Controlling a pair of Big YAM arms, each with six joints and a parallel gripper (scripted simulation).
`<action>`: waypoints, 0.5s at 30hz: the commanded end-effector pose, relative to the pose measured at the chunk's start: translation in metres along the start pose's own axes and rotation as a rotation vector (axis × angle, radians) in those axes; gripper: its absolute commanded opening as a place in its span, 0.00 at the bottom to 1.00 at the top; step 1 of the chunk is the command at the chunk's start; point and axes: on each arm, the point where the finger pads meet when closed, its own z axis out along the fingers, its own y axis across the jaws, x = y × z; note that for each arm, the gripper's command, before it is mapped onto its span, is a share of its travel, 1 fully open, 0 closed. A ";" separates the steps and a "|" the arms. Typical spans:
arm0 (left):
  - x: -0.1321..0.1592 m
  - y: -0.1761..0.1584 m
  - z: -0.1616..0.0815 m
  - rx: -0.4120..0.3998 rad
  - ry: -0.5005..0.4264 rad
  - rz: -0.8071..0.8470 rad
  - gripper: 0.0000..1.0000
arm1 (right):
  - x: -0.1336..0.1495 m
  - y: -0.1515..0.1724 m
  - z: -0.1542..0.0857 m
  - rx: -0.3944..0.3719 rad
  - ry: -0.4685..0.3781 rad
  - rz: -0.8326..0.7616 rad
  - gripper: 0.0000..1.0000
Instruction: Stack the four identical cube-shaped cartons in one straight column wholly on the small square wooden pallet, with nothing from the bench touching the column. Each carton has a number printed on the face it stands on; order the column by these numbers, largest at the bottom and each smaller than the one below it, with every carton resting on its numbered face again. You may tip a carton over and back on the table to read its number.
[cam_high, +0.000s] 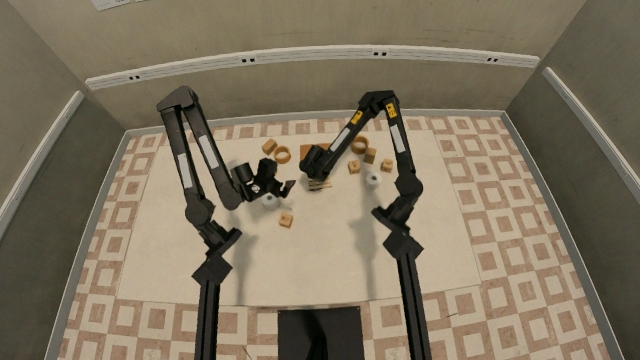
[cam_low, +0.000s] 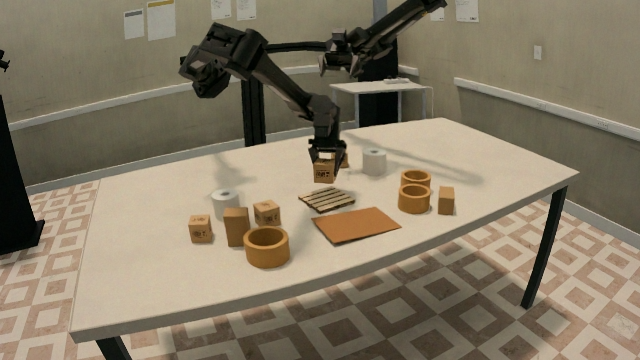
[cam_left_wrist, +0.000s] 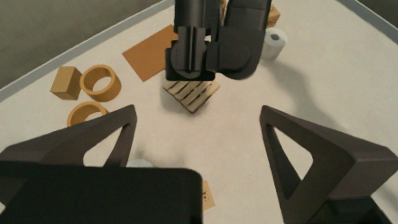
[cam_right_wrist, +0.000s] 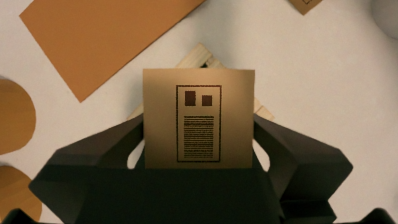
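Overhead, right gripper (cam_low: 327, 157) (cam_right_wrist: 198, 120) pinching one carton (cam_low: 324, 171) (cam_right_wrist: 198, 119), left's jaws spread, white roll (cam_high: 270, 201) (cam_low: 374, 161) near.

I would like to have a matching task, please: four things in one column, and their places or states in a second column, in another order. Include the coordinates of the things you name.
1. Right gripper (cam_high: 314, 186) (cam_low: 327, 162) (cam_right_wrist: 198, 120)
2. Left gripper (cam_high: 289, 192) (cam_left_wrist: 198, 112)
3. Pallet (cam_high: 320, 185) (cam_low: 327, 199) (cam_left_wrist: 192, 95) (cam_right_wrist: 265, 111)
4. Brown sheet (cam_high: 306, 151) (cam_low: 356, 225) (cam_left_wrist: 150, 52) (cam_right_wrist: 105, 37)

A. flat on the table, bare
B. open, nothing between its fingers
C. holding a carton
D. slatted, below the held carton

Pairs: 1-C, 2-B, 3-D, 4-A
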 end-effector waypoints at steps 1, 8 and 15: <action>-0.005 0.003 0.001 -0.013 -0.014 -0.022 1.00 | 0.012 -0.002 -0.015 -0.019 -0.004 -0.033 0.50; -0.005 0.003 0.001 -0.013 -0.014 -0.022 1.00 | 0.003 0.000 -0.009 -0.008 -0.010 -0.011 0.50; -0.005 0.003 0.001 -0.013 -0.014 -0.022 1.00 | 0.011 -0.007 0.004 0.008 -0.004 -0.034 0.50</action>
